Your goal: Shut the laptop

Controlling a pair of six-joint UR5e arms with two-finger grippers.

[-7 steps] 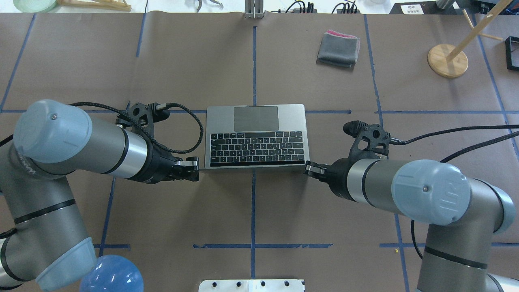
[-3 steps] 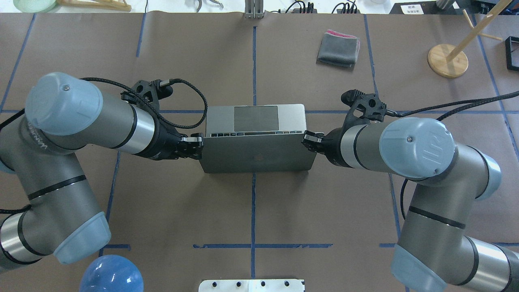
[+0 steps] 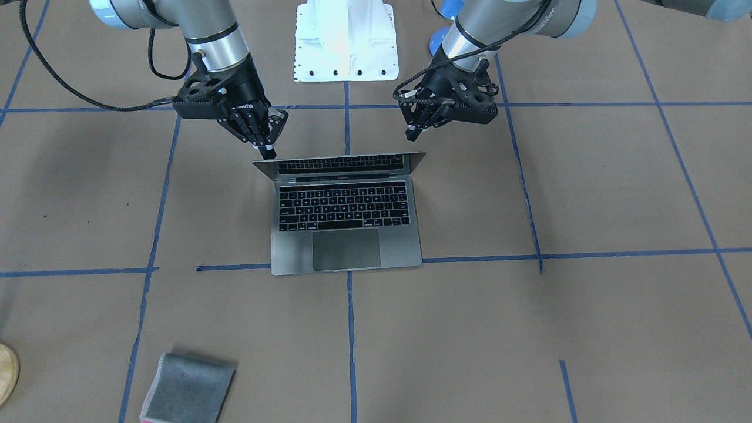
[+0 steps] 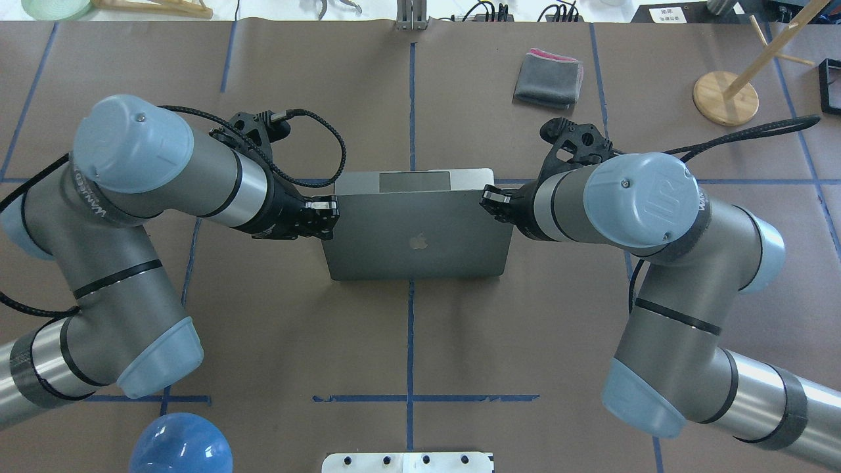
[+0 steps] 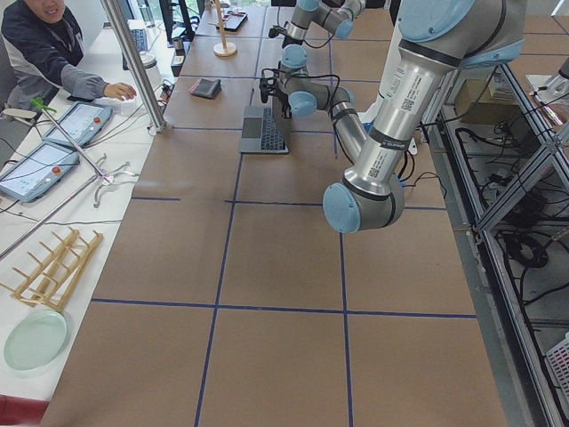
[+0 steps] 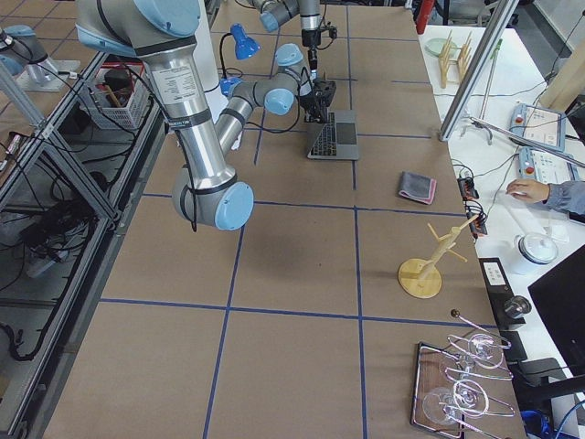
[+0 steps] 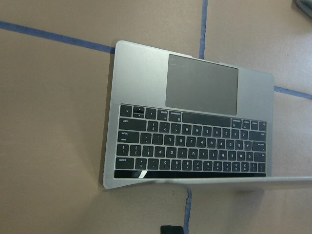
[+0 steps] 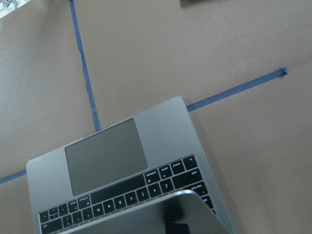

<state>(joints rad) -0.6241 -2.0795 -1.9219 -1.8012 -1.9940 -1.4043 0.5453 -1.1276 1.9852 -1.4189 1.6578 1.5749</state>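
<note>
The silver-grey laptop (image 4: pixel 415 223) lies at the table's middle with its lid tilted down over the keyboard, the apple logo facing up. Only a strip of trackpad (image 4: pixel 414 182) shows overhead. In the front view the laptop's lid (image 3: pixel 341 162) stands at a low angle over the black keys (image 3: pixel 343 205). My left gripper (image 4: pixel 328 214) is shut at the lid's left upper corner; it also shows in the front view (image 3: pixel 411 132). My right gripper (image 4: pixel 489 197) is shut at the right upper corner, its tip touching the lid in the front view (image 3: pixel 267 154).
A folded grey cloth (image 4: pixel 548 79) lies at the far right of centre. A wooden stand (image 4: pixel 726 97) and a black frame (image 4: pixel 831 85) are at the far right. A blue dome (image 4: pixel 181 443) and the white robot base (image 4: pixel 407 462) sit at the near edge.
The lid has swung from wide open to well over the keyboard. Both grippers have moved away from the robot's base along with the lid's upper corners.
</note>
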